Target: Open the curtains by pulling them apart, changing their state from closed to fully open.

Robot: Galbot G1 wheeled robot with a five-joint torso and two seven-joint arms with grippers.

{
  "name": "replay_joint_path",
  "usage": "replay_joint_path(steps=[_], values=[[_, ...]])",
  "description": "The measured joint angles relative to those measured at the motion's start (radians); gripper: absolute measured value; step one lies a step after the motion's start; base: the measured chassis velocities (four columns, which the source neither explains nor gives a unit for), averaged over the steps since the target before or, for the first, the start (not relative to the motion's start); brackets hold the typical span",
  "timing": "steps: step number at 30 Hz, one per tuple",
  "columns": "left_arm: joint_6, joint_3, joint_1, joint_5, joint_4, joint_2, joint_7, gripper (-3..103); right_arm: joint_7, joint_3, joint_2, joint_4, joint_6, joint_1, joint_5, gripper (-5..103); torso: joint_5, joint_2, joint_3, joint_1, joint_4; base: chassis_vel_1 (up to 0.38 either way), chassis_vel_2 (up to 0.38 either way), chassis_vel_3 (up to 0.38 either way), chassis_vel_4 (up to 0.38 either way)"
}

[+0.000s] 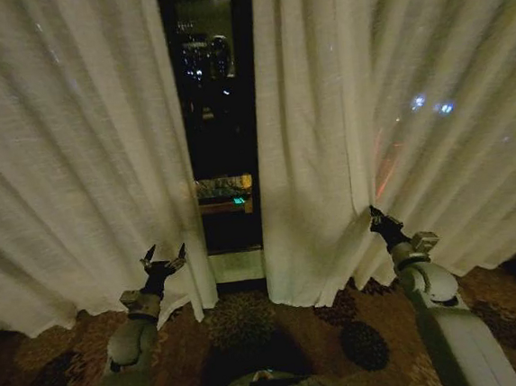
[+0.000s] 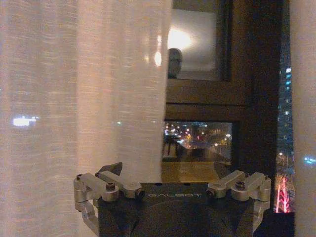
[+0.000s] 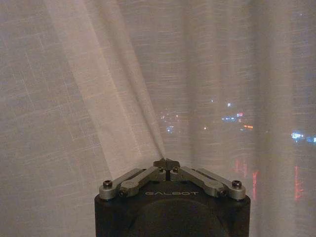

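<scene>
Two sheer cream-white pleated fabric curtains hang floor-length, parted by narrow gap showing dark window.
Left curtain panel: left gripper raised low beside its inner edge, fingers spread, nothing between them.
Right curtain panel: right gripper extended forward, fingers pinched onto fabric fold, cloth drawn taut.
Patterned carpet below.

A dark carpeted floor with round patterned patches runs under the window; the hems of the two sheer curtains reach down to it, bunching slightly where fabric meets carpet.
</scene>
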Motion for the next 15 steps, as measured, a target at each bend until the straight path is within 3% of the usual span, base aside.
replay_joint_path(steps=[15], values=[[-0.002, 0.001, 0.001, 0.0, 0.001, -0.002, 0.003, 100, -0.002, 0.016, -0.005, 0.001, 0.003, -0.009, 0.011, 0, 0.0002, 0.0, 0.0, 0.0, -0.0002, -0.208, -0.207, 0.214, 0.211]])
